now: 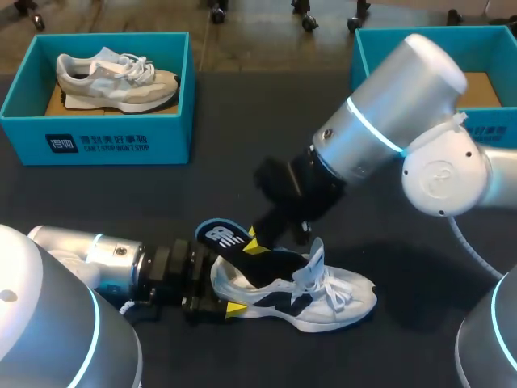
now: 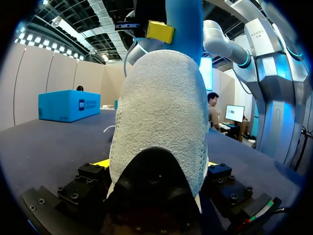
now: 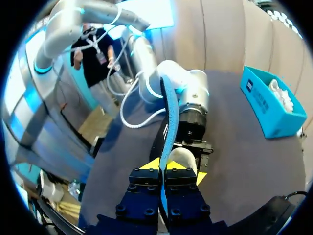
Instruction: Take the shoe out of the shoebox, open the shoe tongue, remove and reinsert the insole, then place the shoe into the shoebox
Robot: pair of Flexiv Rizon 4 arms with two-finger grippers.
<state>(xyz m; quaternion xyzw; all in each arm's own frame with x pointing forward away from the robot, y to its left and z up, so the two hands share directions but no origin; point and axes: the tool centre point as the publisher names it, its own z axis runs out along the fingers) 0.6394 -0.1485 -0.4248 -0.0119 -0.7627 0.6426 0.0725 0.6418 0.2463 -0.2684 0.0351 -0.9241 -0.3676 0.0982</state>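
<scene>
A white and black shoe [image 1: 331,299] lies on its sole on the dark table, toe to the right. My left gripper [image 1: 222,284] comes in low from the left and its wide-set fingers clasp the heel [image 2: 161,112] from both sides. A blue and black insole [image 1: 222,236] sticks up and out of the shoe's opening at the heel end. My right gripper [image 1: 257,241] reaches down from the right, shut on that insole. In the right wrist view the insole's thin blue edge [image 3: 168,112] runs up from between the closed yellow tips of the right gripper [image 3: 164,165], above the heel [image 3: 182,157].
A teal shoebox [image 1: 97,133] at the back left holds a grey and white shoe [image 1: 117,81]. A second teal box [image 1: 485,121] stands at the back right, partly behind my right arm. Bare dark table lies between the boxes and the shoe.
</scene>
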